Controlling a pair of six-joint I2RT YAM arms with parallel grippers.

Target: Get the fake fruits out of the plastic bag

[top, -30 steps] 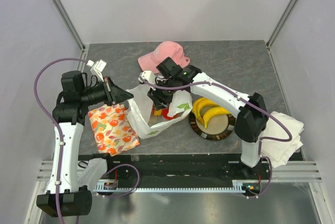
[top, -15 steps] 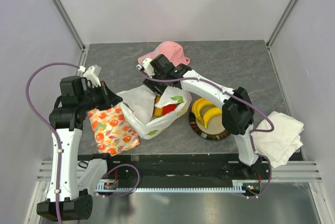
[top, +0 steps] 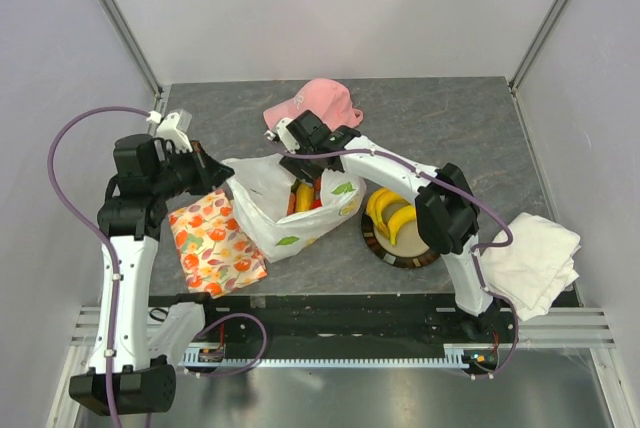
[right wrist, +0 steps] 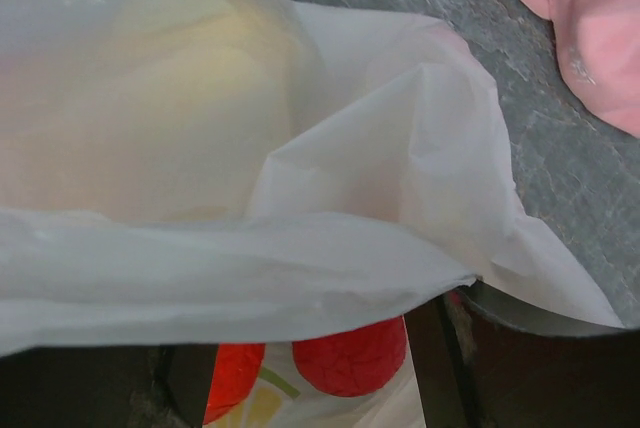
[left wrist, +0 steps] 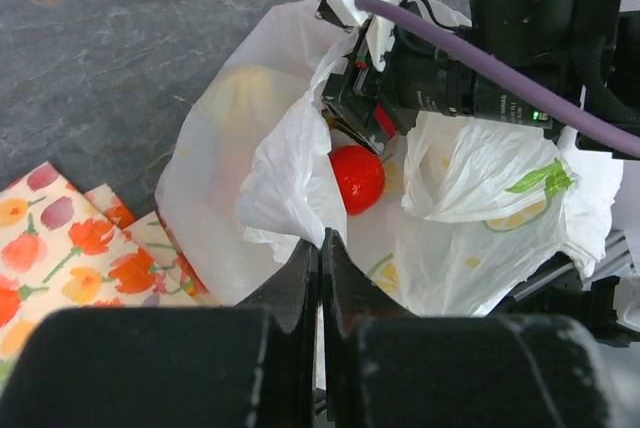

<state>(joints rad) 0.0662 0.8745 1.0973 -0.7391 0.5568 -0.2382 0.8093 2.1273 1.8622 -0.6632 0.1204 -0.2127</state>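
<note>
There is one plastic bag (top: 285,218). Two red fruits (right wrist: 350,360) (right wrist: 232,380) show inside it, and one yellow shape (right wrist: 200,78) shows dimly through its wall. One bunch of bananas (top: 392,213) sits on one round plate (top: 405,254); the single bananas cannot be counted surely. There is also one pink cap (top: 318,103), one flowered cloth (top: 215,243), one white cloth (top: 535,258) and two robot arms (top: 120,238) (top: 450,218).

Lab cell: white panel walls (top: 330,8)
</note>
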